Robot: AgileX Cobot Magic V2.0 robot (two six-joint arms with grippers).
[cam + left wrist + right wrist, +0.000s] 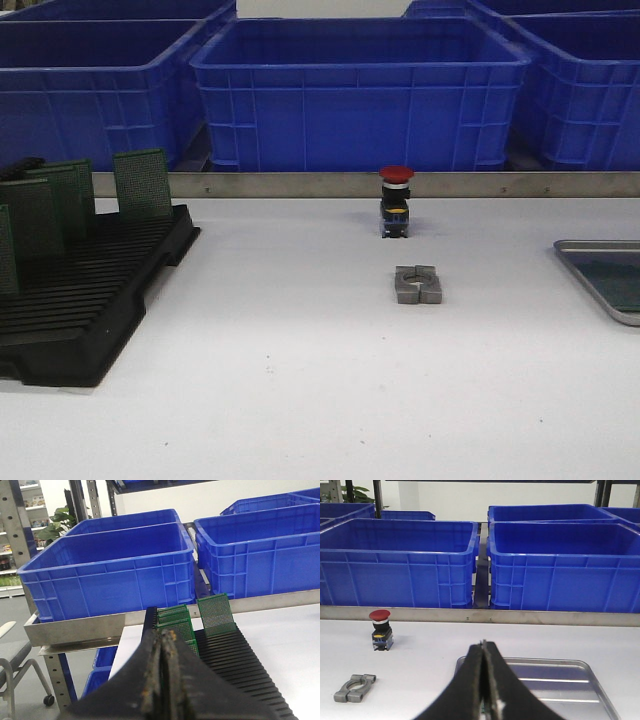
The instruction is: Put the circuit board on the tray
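Note:
Several green circuit boards [141, 183] stand upright in a black slotted rack [90, 310] at the left of the table. The silver tray [590, 245] lies at the right edge, and a dark green patch shows inside it; I cannot tell whether that is a board or a reflection. Neither arm shows in the front view. My left gripper [164, 632] is shut with nothing in it, well back from the rack's boards [216, 614] and high above the table. My right gripper [483, 644] is shut, holds nothing, and hangs before the tray [555, 672], hiding its near part.
A red push button [396, 200] stands mid-table at the back, with a grey metal clamp [417, 284] in front of it. Blue crates [360, 90] line up behind a steel rail [300, 184] at the table's far edge.

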